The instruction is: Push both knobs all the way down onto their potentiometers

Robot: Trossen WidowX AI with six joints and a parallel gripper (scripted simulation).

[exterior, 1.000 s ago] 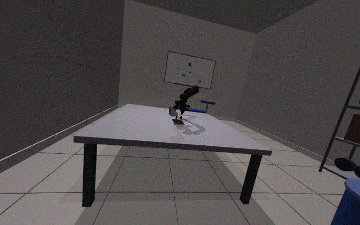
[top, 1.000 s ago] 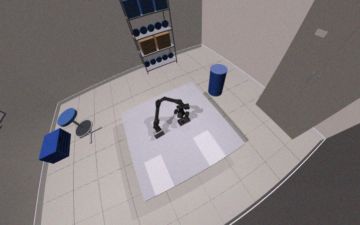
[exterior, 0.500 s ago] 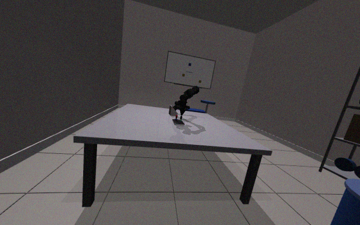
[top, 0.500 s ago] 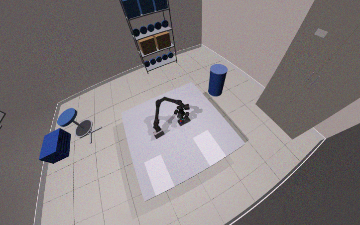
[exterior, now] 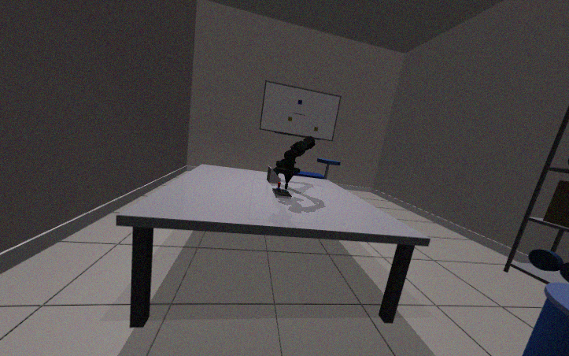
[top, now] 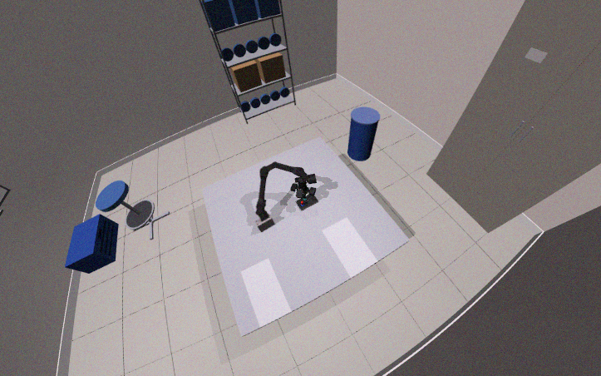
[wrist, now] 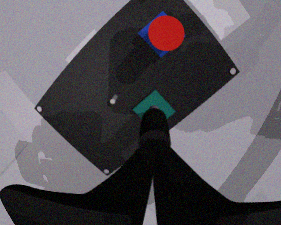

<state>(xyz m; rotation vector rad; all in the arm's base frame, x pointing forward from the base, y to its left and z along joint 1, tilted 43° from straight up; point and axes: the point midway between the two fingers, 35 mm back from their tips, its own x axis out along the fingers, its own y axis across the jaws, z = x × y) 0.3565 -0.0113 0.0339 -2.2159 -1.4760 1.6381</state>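
Note:
The circuit board (top: 312,204) (exterior: 282,194) (wrist: 80,94) stands on the table. A red knob (top: 302,202) (exterior: 278,183) (wrist: 167,33) stands over the blue potentiometer (wrist: 144,33), offset from it in the wrist view. A dark knob (wrist: 153,121) is over the green potentiometer (wrist: 155,98); it blends with the fingertips, so its height above the potentiometer is hard to tell. My gripper (exterior: 286,181) (wrist: 154,146) is shut with nothing seen between its fingers, pointing down at the dark knob. The tips look at or just above its top; contact cannot be told.
The arm's base (top: 266,225) stands on the white table (top: 293,261) (exterior: 216,203), to the left of the board in the top view. A small bare pin (wrist: 113,100) stands on the board. A blue bin, a stool and shelves are on the floor around the table.

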